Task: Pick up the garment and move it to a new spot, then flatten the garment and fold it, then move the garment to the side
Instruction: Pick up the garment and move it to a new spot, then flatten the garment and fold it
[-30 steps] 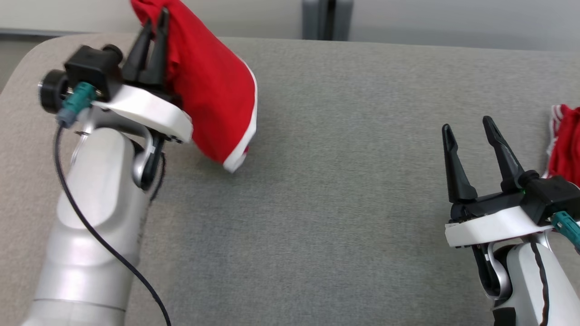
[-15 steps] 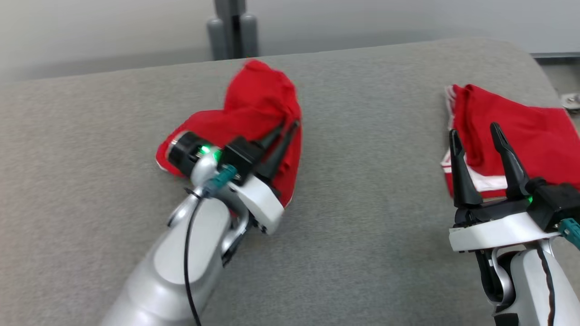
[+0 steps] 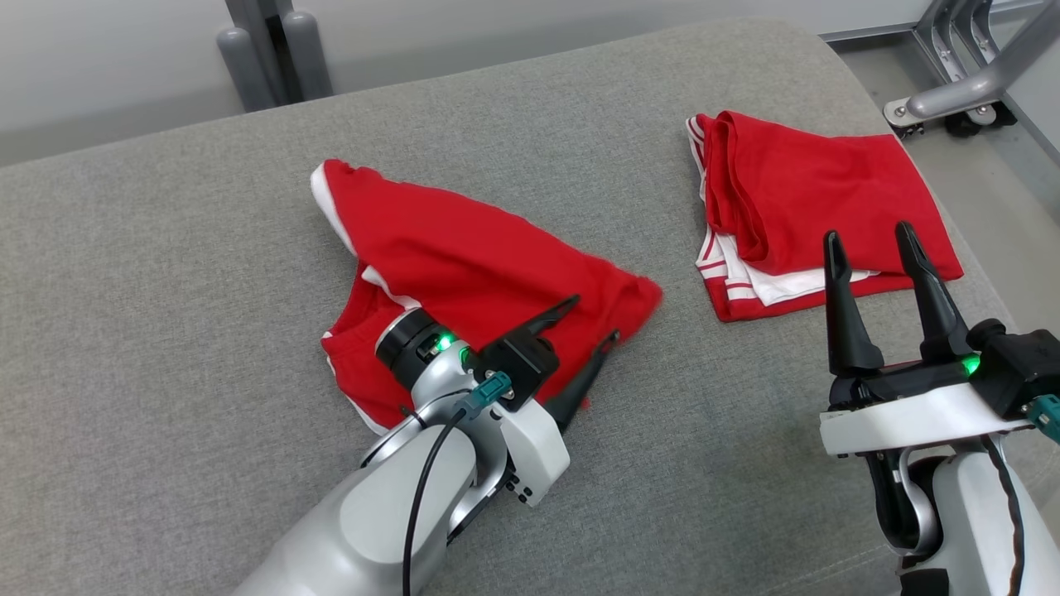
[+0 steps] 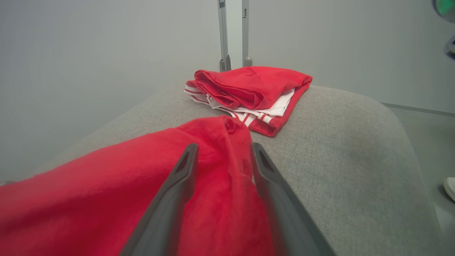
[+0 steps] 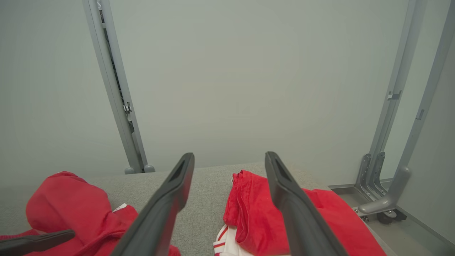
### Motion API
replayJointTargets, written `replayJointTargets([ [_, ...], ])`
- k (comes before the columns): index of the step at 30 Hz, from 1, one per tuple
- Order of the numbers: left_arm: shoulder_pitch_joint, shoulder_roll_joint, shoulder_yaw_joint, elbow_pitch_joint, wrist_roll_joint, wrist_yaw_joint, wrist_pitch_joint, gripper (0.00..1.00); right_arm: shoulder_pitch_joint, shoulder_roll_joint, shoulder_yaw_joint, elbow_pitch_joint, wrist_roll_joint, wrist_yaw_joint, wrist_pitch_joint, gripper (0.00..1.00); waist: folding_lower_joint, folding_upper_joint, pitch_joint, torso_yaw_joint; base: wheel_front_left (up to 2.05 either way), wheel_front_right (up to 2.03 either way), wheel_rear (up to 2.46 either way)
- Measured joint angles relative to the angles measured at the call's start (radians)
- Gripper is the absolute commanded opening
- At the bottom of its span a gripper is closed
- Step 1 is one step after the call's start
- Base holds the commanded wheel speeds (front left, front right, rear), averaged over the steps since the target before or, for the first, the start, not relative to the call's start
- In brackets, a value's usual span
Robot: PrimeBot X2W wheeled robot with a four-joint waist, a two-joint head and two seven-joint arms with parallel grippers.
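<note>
The garment (image 3: pixel 464 248), red with white trim, lies loosely spread on the grey cushion (image 3: pixel 166 290), left of centre. My left gripper (image 3: pixel 592 320) sits low over its near right corner with its fingers apart. In the left wrist view a ridge of the garment (image 4: pixel 106 177) runs between the open left gripper (image 4: pixel 224 146) fingers. My right gripper (image 3: pixel 868 236) stands open at the lower right, upright and off the cloth. In the right wrist view the right gripper (image 5: pixel 229 155) is empty, with the garment (image 5: pixel 71 199) at its lower left.
A folded pile of red and white clothes (image 3: pixel 811 182) lies at the cushion's right end, just beyond my right gripper. A metal frame on casters (image 3: pixel 952 91) stands off the cushion's right corner, and grey posts (image 3: pixel 273 50) stand behind.
The head camera has swung right. My left gripper brought the garment down from the air onto the cushion and opened. My right gripper stayed open.
</note>
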State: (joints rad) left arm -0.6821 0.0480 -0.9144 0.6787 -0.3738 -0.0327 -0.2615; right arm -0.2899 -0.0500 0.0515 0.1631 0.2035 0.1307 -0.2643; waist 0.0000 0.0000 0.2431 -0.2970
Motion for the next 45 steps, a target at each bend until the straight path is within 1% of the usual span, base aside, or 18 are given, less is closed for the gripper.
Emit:
replayJointTargets([
  [5, 0.0, 0.0, -0.031, -0.007, -0.045, 0.014, 0.0, 1.0, 0.001, 0.0, -0.012, 0.006, 0.001, 0.0, 0.0, 1.0, 0.0, 0.0, -0.008, 0.007, 0.0, 0.0, 0.0],
  [7, 0.0, 0.0, -0.029, -0.019, -0.055, 0.023, 0.0, 1.0, 0.001, 0.0, -0.012, 0.007, 0.001, 0.0, 0.0, 1.0, 0.0, 0.0, -0.014, 0.018, 0.0, 0.0, 0.0],
  [10, 0.0, 0.001, 0.004, -0.039, -0.06, 0.044, 0.0, 1.0, 0.002, 0.001, -0.01, 0.004, -0.002, 0.0, 0.0, 1.0, 0.0, 0.0, -0.025, 0.038, 0.0, 0.0, 0.0],
  [13, 0.001, 0.0, 0.069, -0.067, -0.057, 0.067, 0.0, 1.0, 0.006, 0.001, -0.01, 0.002, -0.015, 0.0, 0.0, 1.0, 0.0, 0.0, -0.04, 0.061, 0.0, 0.0, 0.0],
  [14, 0.001, 0.0, 0.069, -0.067, -0.057, 0.067, 0.0, 1.0, 0.006, 0.001, -0.01, 0.002, -0.015, 0.0, 0.0, 1.0, 0.0, 0.0, -0.04, 0.061, 0.0, 0.0, 0.0],
  [16, 0.007, 0.008, 0.123, -0.094, -0.041, 0.082, 0.0, 1.0, 0.014, 0.001, -0.01, 0.001, -0.023, 0.0, 0.0, 1.0, 0.0, 0.0, -0.053, 0.077, 0.0, 0.0, 0.0],
  [17, 0.03, 0.03, 0.174, -0.121, -0.02, 0.097, 0.0, 1.0, 0.017, 0.001, -0.01, -0.003, -0.031, 0.0, 0.0, 1.0, 0.0, 0.0, -0.069, 0.094, 0.0, 0.0, 0.0],
  [18, 0.03, 0.03, 0.174, -0.121, -0.02, 0.097, 0.0, 1.0, 0.017, 0.001, -0.01, -0.003, -0.031, 0.0, 0.0, 1.0, 0.0, 0.0, -0.069, 0.094, 0.0, 0.0, 0.0],
  [22, 0.103, 0.071, 0.289, -0.173, 0.007, 0.123, 0.0, 1.0, 0.046, 0.001, -0.014, -0.005, -0.049, 0.0, 0.0, 1.0, 0.0, 0.0, -0.1, 0.133, 0.0, 0.0, 0.0],
  [24, 0.146, 0.092, 0.344, -0.208, 0.035, 0.144, 0.0, 1.0, 0.058, 0.002, -0.012, -0.004, -0.056, 0.0, 0.0, 1.0, 0.0, 0.0, -0.116, 0.153, 0.0, 0.0, 0.0],
  [25, 0.173, 0.098, 0.373, -0.23, 0.051, 0.156, 0.0, 1.0, 0.063, 0.002, -0.011, -0.002, -0.06, 0.0, 0.0, 1.0, 0.0, 0.0, -0.124, 0.163, 0.0, 0.0, 0.0],
  [28, 0.282, 0.099, 0.464, -0.283, 0.062, 0.17, 0.0, 1.0, 0.083, 0.002, -0.012, 0.004, -0.067, 0.0, 0.0, 1.0, 0.0, 0.0, -0.147, 0.19, 0.0, 0.0, 0.0],
  [32, 0.41, 0.087, 0.571, -0.346, 0.092, 0.172, 0.0, 1.0, 0.111, 0.001, -0.009, 0.011, -0.072, 0.0, 0.0, 1.0, 0.0, 0.0, -0.174, 0.223, 0.0, 0.0, 0.0],
  [34, 0.462, 0.081, 0.609, -0.372, 0.13, 0.171, 0.0, 1.0, 0.127, 0.001, -0.005, 0.014, -0.073, 0.0, 0.0, 1.0, 0.0, 0.0, -0.186, 0.237, 0.0, 0.0, 0.0],
  [36, 0.507, 0.062, 0.646, -0.389, 0.145, 0.166, 0.0, 1.0, 0.139, 0.001, -0.001, 0.019, -0.073, 0.0, 0.0, 1.0, 0.0, 0.0, -0.194, 0.251, 0.0, 0.0, 0.0],
  [38, 0.537, 0.048, 0.665, -0.397, 0.164, 0.151, 0.0, 1.0, 0.143, -0.002, 0.006, 0.022, -0.073, 0.0, 0.0, 1.0, 0.0, 0.0, -0.199, 0.265, 0.0, 0.0, 0.0],
  [42, 0.545, 0.025, 0.692, -0.401, 0.192, 0.121, 0.0, 1.0, 0.15, -0.011, 0.029, 0.02, -0.071, 0.0, 0.0, 1.0, 0.0, 0.0, -0.2, 0.289, 0.0, 0.0, 0.0],
  [45, 0.54, 0.014, 0.705, -0.4, 0.208, 0.105, 0.0, 1.0, 0.132, -0.024, 0.086, 0.023, -0.06, 0.0, 0.0, 1.0, 0.0, 0.0, -0.191, 0.303, 0.0, 0.0, 0.0],
])
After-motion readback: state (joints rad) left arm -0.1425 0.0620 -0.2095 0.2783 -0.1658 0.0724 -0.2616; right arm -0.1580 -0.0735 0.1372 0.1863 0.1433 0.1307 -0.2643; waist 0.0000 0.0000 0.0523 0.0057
